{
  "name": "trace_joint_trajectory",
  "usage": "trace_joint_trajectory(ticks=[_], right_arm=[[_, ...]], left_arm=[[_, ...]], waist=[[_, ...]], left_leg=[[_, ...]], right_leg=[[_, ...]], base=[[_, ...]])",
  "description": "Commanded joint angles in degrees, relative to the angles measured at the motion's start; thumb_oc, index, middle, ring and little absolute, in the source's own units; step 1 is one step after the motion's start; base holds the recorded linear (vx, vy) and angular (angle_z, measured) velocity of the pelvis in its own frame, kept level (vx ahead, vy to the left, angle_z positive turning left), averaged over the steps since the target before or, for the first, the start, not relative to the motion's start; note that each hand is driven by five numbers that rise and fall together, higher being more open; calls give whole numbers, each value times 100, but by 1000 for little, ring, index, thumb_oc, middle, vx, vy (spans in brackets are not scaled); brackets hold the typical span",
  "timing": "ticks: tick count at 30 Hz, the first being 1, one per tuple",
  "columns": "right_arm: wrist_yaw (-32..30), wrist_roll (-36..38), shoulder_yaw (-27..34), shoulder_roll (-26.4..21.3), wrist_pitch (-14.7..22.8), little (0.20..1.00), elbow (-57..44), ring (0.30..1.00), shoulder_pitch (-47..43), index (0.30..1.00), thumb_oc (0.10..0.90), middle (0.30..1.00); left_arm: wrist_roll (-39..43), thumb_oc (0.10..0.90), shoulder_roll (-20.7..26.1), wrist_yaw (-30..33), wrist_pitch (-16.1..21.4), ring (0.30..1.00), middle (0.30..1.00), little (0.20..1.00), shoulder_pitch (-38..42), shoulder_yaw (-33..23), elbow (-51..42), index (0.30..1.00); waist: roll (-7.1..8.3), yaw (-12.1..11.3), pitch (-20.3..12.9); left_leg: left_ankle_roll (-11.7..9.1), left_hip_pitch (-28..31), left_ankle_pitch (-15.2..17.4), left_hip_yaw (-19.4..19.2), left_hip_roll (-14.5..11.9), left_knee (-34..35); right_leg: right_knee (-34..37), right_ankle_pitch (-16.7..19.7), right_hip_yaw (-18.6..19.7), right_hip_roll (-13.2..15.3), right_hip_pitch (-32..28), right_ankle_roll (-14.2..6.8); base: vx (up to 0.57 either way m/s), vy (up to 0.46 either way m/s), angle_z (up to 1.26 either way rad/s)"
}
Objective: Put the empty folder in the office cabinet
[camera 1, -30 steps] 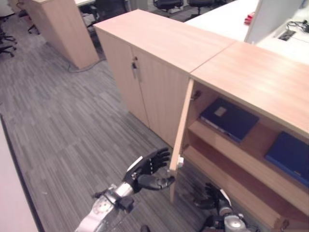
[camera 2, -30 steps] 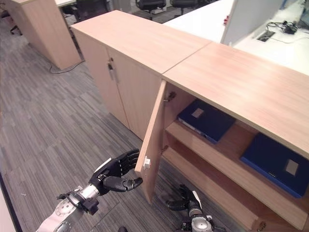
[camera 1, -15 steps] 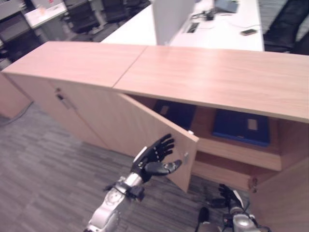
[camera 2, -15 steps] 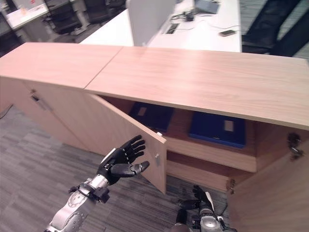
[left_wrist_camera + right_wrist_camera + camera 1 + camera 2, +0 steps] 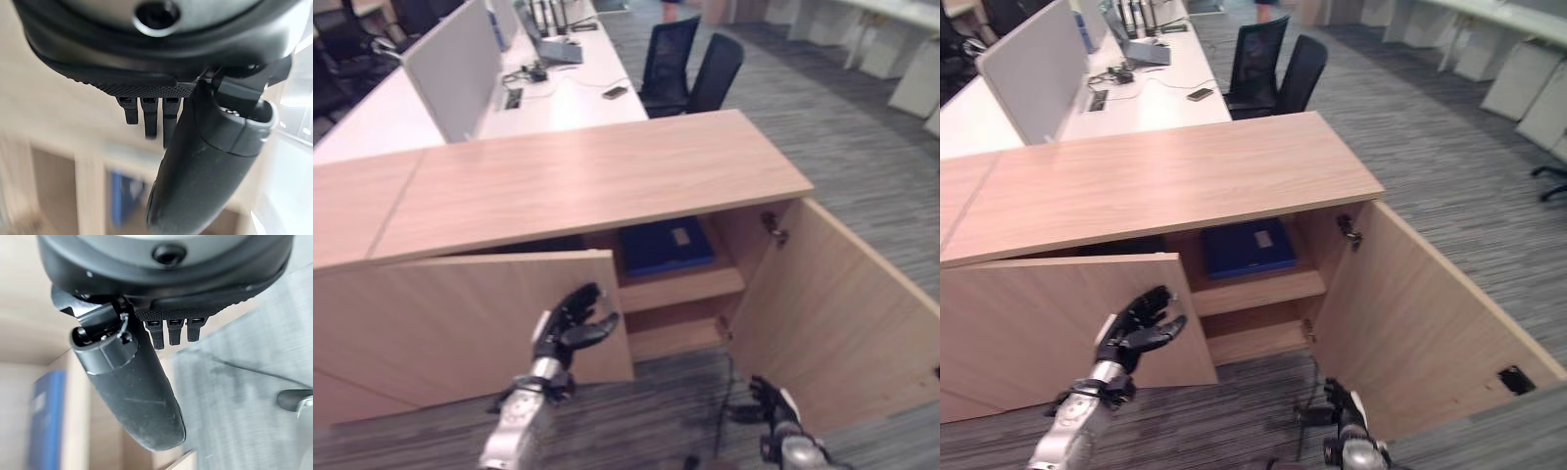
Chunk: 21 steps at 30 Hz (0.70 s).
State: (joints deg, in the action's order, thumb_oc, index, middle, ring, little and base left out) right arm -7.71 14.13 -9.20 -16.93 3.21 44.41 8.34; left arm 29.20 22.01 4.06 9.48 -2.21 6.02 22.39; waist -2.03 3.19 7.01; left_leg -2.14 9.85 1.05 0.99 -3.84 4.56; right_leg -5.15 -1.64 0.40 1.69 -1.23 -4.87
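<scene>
At about seven o'clock in the left eye view, the robot's left hand [image 5: 570, 323] holds its loosely curved fingers at the outer face of the left light-wood cabinet door [image 5: 460, 323], thumb out to the side; nothing is gripped. Door is swung most of the way toward shut, covering the left half of the opening. Low light-wood office cabinet [image 5: 578, 176] with a long flat top; its right door [image 5: 832, 313] stands wide open at about four o'clock. Between the doors, at centre, a dark blue flat folder with a small pale label [image 5: 666, 247] lies on the upper wooden shelf [image 5: 680, 287], inside the cabinet; lower shelf below it looks bare, as far as can be seen. Right hand [image 5: 771, 406] hangs low at five o'clock near the grey striped carpet [image 5: 862, 147], close to the foot of the right door; its wrist view shows fingers fairly straight and nothing in them. Judgement: folder appears stowed, so the placing step looks done and the step in hand is closing up, left door first. Next move likely calls for a steady flat push to bring the left door flush, then the right hand reaching up and behind the right door's outer face to swing it in, without catching the hinge [image 5: 770, 227]. White desks with two black office chairs [image 5: 690, 69] sit at twelve o'clock, the chairs close together.
</scene>
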Motion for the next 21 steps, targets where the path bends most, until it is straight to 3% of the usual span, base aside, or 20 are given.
trace_joint_trajectory(ticks=[1, 8, 13, 15, 16, 17, 18, 20, 21], right_arm=[[187, 200, 90, -240, 385, 900, -629, 900, -227, 900, 800, 900], [303, 249, 147, -276, 402, 900, -649, 900, -148, 900, 800, 900], [334, 251, 201, -166, 404, 900, -632, 900, -150, 900, 800, 900], [338, 259, 272, -69, 386, 900, -600, 900, -151, 900, 800, 900], [285, 201, 305, 0, 364, 900, -560, 900, -306, 900, 800, 900], [229, 175, 307, 36, 360, 900, -550, 900, -423, 900, 800, 900], [228, 173, 309, 34, 359, 900, -547, 900, -425, 900, 800, 900], [175, 145, 306, 138, 329, 900, -558, 900, -522, 900, 800, 900], [186, 154, 314, 175, 325, 900, -564, 900, -553, 900, 800, 900]], left_arm=[[-397, 800, 336, 362, 600, 900, 900, 900, 1084, -374, 296, 900], [-369, 800, 980, 484, 532, 900, 900, 900, 2031, -482, 1860, 900], [-457, 800, 873, 420, 602, 900, 900, 900, 1764, -510, 1541, 900], [-546, 800, 556, 366, 600, 900, 900, 900, 1393, -451, 1133, 900], [-594, 800, 305, 348, 618, 900, 900, 900, 1055, -427, 629, 900], [-531, 800, 197, 306, 607, 900, 900, 900, 899, -404, 364, 900], [-533, 800, 192, 309, 596, 900, 900, 900, 888, -406, 343, 900], [-364, 800, 23, 108, 533, 900, 900, 900, 545, -314, 6, 900], [-319, 800, -33, -1, 530, 900, 900, 900, 378, -279, -87, 900]], waist=[[-79, 144, -262], [-13, 404, -365], [58, 362, -422], [107, 315, -368], [114, 235, -178], [82, 99, -77], [79, 91, -76], [-17, -104, -4], [-25, -138, -11]], left_leg=[[-601, -342, -248, -142, -389, 36], [-473, -147, -69, -443, -276, 44], [-377, -139, 17, -559, -195, 44], [-298, -134, 61, -539, -152, 44], [-248, -142, 76, -589, -180, 44], [-250, -152, 65, -693, -235, 44], [-249, -147, 75, -701, -232, 44], [-262, -223, -4, -861, -353, 42], [-267, -268, -30, -897, -389, 23]], right_leg=[[994, 55, 199, 296, -550, -369], [880, 95, 304, 444, -490, -494], [782, 135, 348, 518, -337, -577], [468, 74, 339, 542, -195, -590], [-30, 100, 217, 551, 179, -684], [-265, 160, -159, 676, 385, -755], [-308, 133, -150, 678, 404, -759], [-543, 79, -1210, 1146, 422, -769], [-583, 87, -1319, 1278, 356, -735]], base=[[101, 112, -27], [46, 94, -18], [-2, 66, -19], [-70, 71, -21], [-206, 19, -3], [-181, -11, -20], [-161, -58, -36], [-153, -111, -70], [-116, -217, -67]])
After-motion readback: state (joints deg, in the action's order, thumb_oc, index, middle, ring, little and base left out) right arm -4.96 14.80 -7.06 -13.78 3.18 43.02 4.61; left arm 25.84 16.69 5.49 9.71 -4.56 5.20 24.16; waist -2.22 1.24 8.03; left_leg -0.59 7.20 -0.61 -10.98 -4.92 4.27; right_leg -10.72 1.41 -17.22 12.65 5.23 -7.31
